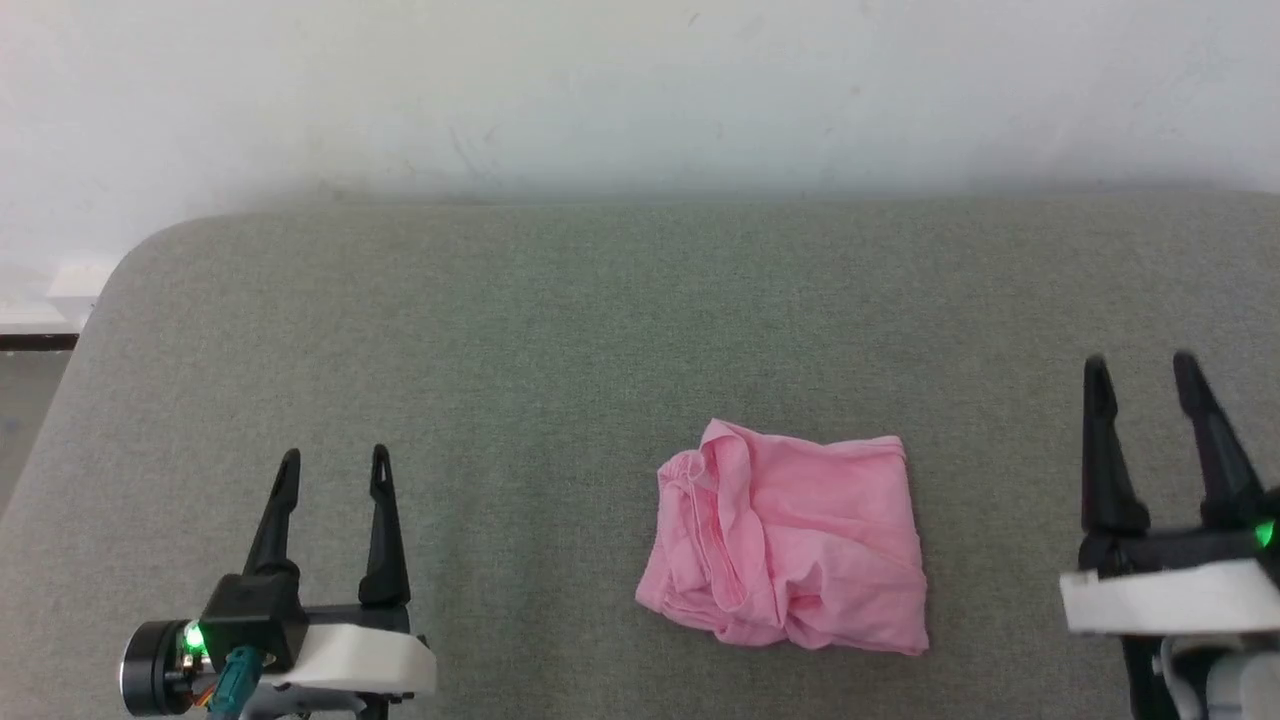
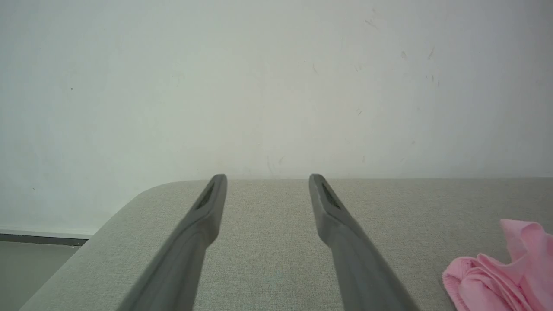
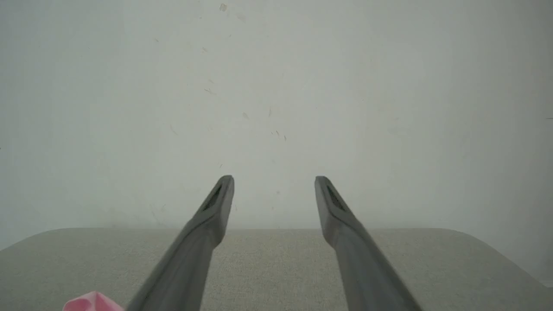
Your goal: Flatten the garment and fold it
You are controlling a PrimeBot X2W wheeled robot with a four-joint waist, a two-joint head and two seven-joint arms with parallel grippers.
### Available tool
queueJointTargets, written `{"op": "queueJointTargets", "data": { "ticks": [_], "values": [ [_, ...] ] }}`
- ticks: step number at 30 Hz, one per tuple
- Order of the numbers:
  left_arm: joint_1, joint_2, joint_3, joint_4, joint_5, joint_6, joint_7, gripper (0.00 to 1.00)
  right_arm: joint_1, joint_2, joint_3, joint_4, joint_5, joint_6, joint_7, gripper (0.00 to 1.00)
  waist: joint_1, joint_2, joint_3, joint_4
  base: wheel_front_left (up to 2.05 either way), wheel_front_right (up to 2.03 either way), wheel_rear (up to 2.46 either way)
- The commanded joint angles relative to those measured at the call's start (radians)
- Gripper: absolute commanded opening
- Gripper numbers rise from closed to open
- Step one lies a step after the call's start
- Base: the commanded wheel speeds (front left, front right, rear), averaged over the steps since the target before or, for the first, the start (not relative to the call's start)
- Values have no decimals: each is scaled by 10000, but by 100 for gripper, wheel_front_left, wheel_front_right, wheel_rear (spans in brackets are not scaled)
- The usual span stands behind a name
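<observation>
The light pink garment (image 1: 785, 535) lies in a crumpled, roughly square heap on the grey cushion, its gathered band running down its left part. Its bunched left edge shows at the lower right of the left wrist view as the garment (image 2: 501, 270), and a small pink tip of the garment (image 3: 93, 302) peeks in at the bottom left of the right wrist view. My left gripper (image 1: 335, 470) stands open well to the left of it, nothing between its fingers. My right gripper (image 1: 1142, 375) stands open to the right of it, also holding nothing. No white label is visible.
The grey fabric surface (image 1: 520, 330) is wide, with a rounded far left corner and a pale wall (image 1: 640, 90) right behind it. A strip of floor and dark skirting (image 1: 35, 340) shows past the left edge.
</observation>
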Motion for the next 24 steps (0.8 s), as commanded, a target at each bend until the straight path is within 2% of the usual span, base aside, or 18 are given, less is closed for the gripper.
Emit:
{"op": "queueJointTargets", "data": {
  "ticks": [1, 3, 5, 9, 13, 15, 19, 24],
  "values": [
    [31, -67, 75, -57, 58, -78, -47, 100, -676, -188, 59, -14, 21, -7, -48, 100, 0, 1, 29, 6, 0, 0, 0],
    [6, -87, 99, -75, 75, -80, -47, 100, -1270, -694, 362, 296, 118, -7, 5, 100, 0, 1, 41, 26, 0, 0, 0],
    [-8, -112, 103, -85, 85, -80, -47, 100, -1934, -1350, 879, 706, 377, -7, 715, 100, 0, 1, 63, 70, 0, 0, 0],
    [10, -157, 128, -126, 87, -62, -47, 100, -3116, -2885, 2643, 1525, 1544, -7, 3985, 100, 0, 1, 130, 125, 0, 0, 0],
    [28, -189, 138, -167, 113, -58, -47, 100, -4082, -4117, 4324, 1946, 3547, -7, 7150, 100, 0, 1, 243, 168, 0, 0, 0],
    [0, -204, 121, -188, 126, -52, -47, 100, -4408, -4602, 4951, 2193, 4486, -7, 8373, 100, 0, 1, 323, 214, 0, 0, 0],
    [-118, -239, 34, -238, 134, -23, -47, 100, -4781, -4943, 5654, 2895, 5829, -7, 9795, 100, 0, 1, 538, 345, 0, 0, 0],
    [-315, -269, -73, -281, 108, 12, -47, 100, -4930, -4620, 5972, 3745, 6553, -7, 10140, 100, 0, 1, 864, 516, 0, 0, 0]
  ]
}}
